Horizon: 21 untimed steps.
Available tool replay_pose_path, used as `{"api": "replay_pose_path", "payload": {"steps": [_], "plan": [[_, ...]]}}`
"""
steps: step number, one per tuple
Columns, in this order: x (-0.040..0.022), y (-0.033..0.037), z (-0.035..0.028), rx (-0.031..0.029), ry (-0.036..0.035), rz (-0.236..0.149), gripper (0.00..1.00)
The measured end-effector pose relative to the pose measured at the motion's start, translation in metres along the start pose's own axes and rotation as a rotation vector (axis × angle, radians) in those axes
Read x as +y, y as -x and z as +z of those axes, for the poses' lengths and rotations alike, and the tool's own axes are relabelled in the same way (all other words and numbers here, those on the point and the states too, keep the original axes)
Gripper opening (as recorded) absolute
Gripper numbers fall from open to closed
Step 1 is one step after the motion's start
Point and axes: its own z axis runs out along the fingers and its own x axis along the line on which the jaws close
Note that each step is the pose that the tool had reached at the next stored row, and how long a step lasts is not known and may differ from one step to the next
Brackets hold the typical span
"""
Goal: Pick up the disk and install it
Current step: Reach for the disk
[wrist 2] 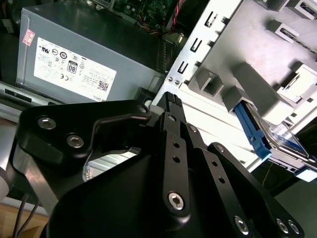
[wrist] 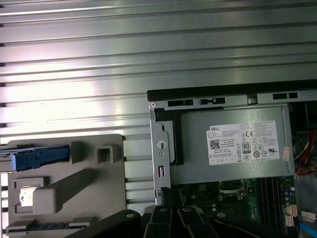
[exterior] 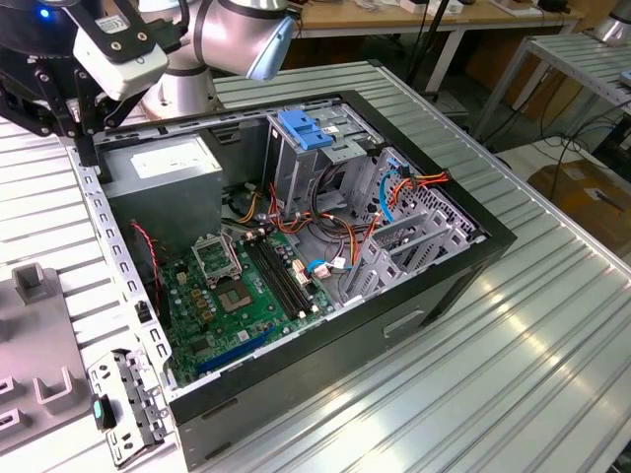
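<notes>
You had the arm (exterior: 232, 34) standing at the far edge of the table (exterior: 513, 374). Your gripper (wrist 2: 171, 101) hung above the open computer case (exterior: 493, 241), over its perforated metal rim (exterior: 110, 232) and just beside the grey power supply (wrist 2: 69, 54). The gripper was together, with nothing in it. It was not touching the disk.

The disk (wrist 2: 291, 143) lay outside the case, on the grey holder (wrist: 74, 188). The holder sat on the table beside the case, at the exterior view's left. In the second wrist view the disk's label showed its blue band, and a blue side rail (wrist 2: 252, 130) ran along the disk's edge nearest the gripper. In the first wrist view a blue rail lay at the holder's side away from the case.

Inside the case, the green motherboard (exterior: 246, 286) lay flat on the bottom. The metal cage (exterior: 296, 172) stood upright at the far side with a blue latch (exterior: 306, 128) on top. Red, orange and yellow wires (exterior: 414, 182) ran across the case near the cage.
</notes>
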Motion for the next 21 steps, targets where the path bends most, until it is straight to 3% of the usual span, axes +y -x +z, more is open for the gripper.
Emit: {"api": "replay_pose_path", "payload": {"steps": [21], "plan": [[-0.0016, -0.0201, 0.0011, 0.0101, -0.0008, 0.0, 0.11]]}}
